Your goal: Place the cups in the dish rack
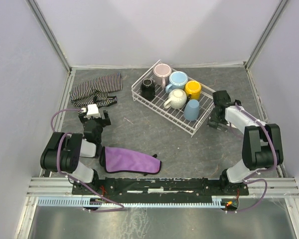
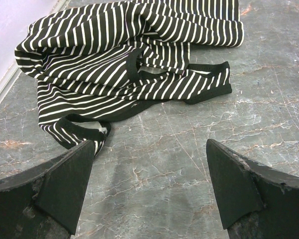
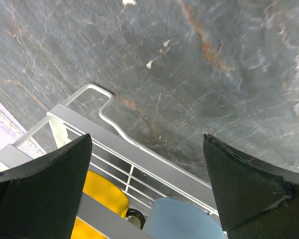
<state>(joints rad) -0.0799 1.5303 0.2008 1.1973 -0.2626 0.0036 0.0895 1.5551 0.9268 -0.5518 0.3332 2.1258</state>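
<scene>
The white wire dish rack (image 1: 156,107) stands at the back centre of the table. In it are the cups: black (image 1: 147,88), pale pink (image 1: 162,71), light blue (image 1: 178,79), yellow (image 1: 193,89), cream-white (image 1: 176,98) and a dusty-blue handleless one (image 1: 192,109). My right gripper (image 1: 217,110) hangs open just off the rack's right end. In the right wrist view, the right gripper (image 3: 148,184) is empty above the rack's rim (image 3: 139,154), with the yellow cup (image 3: 102,196) and the dusty-blue cup (image 3: 184,221) below. My left gripper (image 1: 94,116) is open and empty over bare table.
A striped cloth (image 1: 95,88) lies crumpled at the back left, just ahead of the left gripper (image 2: 149,189); it fills the top of the left wrist view (image 2: 129,64). A purple cloth (image 1: 129,160) lies near the front by the left arm. Walls enclose the table on three sides.
</scene>
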